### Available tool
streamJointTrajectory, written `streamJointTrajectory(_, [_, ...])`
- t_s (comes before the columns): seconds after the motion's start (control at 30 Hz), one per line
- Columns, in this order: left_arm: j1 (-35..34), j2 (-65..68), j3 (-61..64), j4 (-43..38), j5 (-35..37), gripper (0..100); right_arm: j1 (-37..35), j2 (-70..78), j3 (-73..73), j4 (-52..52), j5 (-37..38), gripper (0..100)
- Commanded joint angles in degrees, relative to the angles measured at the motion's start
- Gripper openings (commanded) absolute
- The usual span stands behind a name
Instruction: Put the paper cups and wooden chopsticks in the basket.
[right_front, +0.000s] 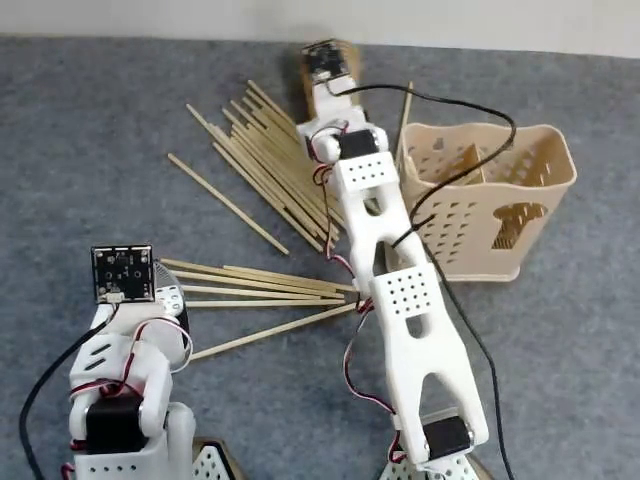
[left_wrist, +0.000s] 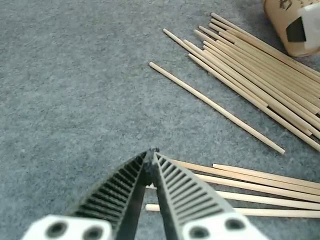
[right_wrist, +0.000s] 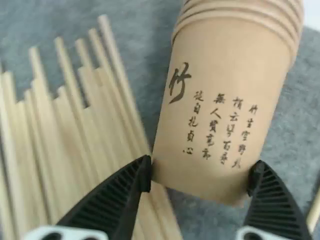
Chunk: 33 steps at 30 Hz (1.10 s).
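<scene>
At the near left corner of the table (right_front: 90, 130), the left gripper (left_wrist: 151, 151) is held with its jaws pressed together, at the ends of a small fan of wooden chopsticks (left_wrist: 250, 187). Farther off, a larger chopstick pile (right_front: 265, 165) is spread toward the far edge. There, a lying stack of paper cups (right_wrist: 225, 90) is straddled at its base by the right gripper (right_wrist: 200, 172), jaws spread wide. The basket (right_front: 500, 260) is set just right of that arm.

free: grey mat (right_front: 90, 130) left of chopsticks (right_front: 270, 170) | blocked: right arm (right_front: 365, 175) lies between chopsticks and basket (right_front: 480, 240)
</scene>
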<state>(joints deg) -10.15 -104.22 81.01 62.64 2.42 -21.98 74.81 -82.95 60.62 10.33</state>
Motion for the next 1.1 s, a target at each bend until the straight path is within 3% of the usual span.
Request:
streamJointTrajectory(0.0, [-0.6, -0.7, -0.4, -1.3, 0.4, 1, -2.4, 0.0, -4.6, 3.4, 1.4, 29.5])
streamJointTrajectory(0.23, [-0.6, -0.7, -0.4, -1.3, 0.4, 1, -2.2, 0.1, -5.5, 4.6, 1.4, 28.9])
streamJointTrajectory(0.4, [-0.6, -0.7, -0.4, -1.3, 0.4, 1, -2.8, -1.3, -10.5, 10.2, 1.4, 22.5])
streamJointTrajectory(0.6, [-0.6, -0.7, -0.4, -1.3, 0.4, 1, -3.6, -2.3, -17.9, 18.2, 1.4, 22.4])
streamJointTrajectory(1.07, [-0.6, -0.7, -0.4, -1.4, 0.4, 1, -3.9, -19.4, -18.3, 35.6, 1.4, 22.4])
